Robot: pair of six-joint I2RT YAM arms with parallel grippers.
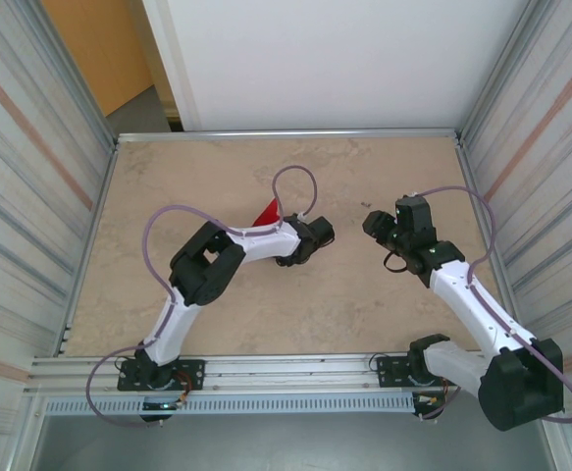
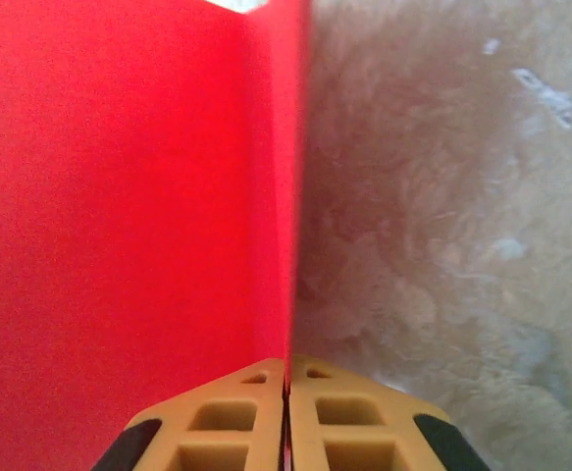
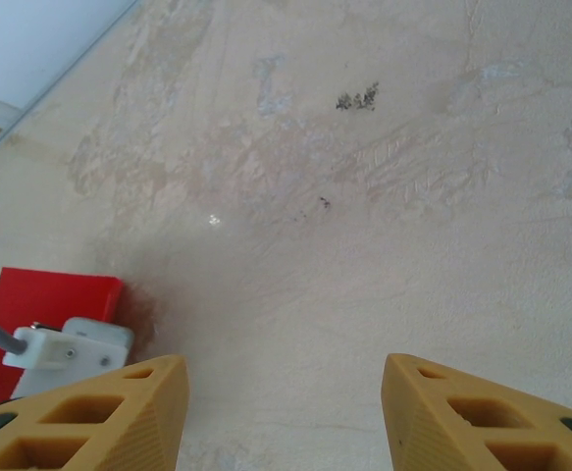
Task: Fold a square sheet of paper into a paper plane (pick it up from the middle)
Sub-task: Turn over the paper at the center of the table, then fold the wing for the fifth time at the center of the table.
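Paper this thin is light, limp, easily creased; the square sheet of paper (image 2: 119, 216) stands near the middle of the worktop (image 1: 364, 324), its edge pinched in the left gripper (image 2: 287, 388). The right gripper (image 3: 286, 392) is half open, empty. Hold along creases.

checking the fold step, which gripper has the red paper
The left gripper: it is shut on the paper at its edge. The right gripper is open above the table, holding nothing.

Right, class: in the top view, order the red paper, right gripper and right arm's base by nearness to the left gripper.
1. red paper: pinched by the left gripper.
2. right gripper: to its right.
3. right arm's base: near edge, right.
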